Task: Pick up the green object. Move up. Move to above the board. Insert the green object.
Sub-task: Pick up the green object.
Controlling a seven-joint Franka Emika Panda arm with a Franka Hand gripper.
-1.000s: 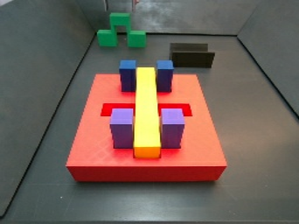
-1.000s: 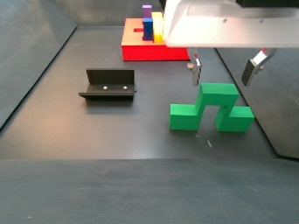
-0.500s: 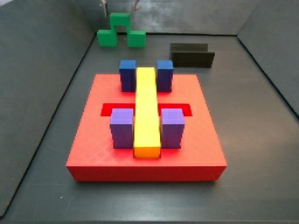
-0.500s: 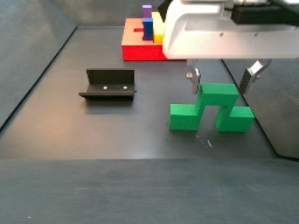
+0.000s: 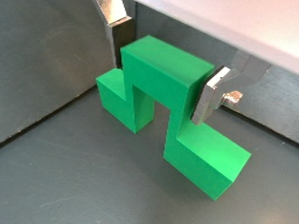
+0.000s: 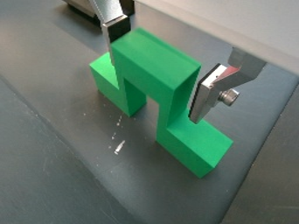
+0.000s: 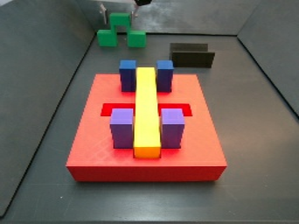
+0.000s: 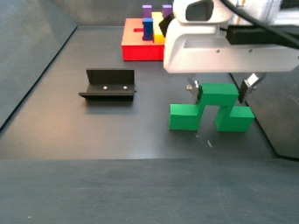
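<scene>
I see the gripper (image 5: 163, 59) straddling the green object's (image 5: 163, 87) raised middle, jaws wide, pads just beside its faces; the board (image 8: 142, 51) sits well apart.

The pincer (image 6: 158, 59) straddles the raised middle of the green object (image 6: 158, 96), which stands on the bench (image 6: 59, 166).

Both wrist views are looking down closely past the gripper (image 5: 163, 63) at the green object (image 5: 170, 109). Both side views are facing the board (image 7: 93, 140) from opposite ends, sharing the fixture (image 8: 108, 85).
</scene>
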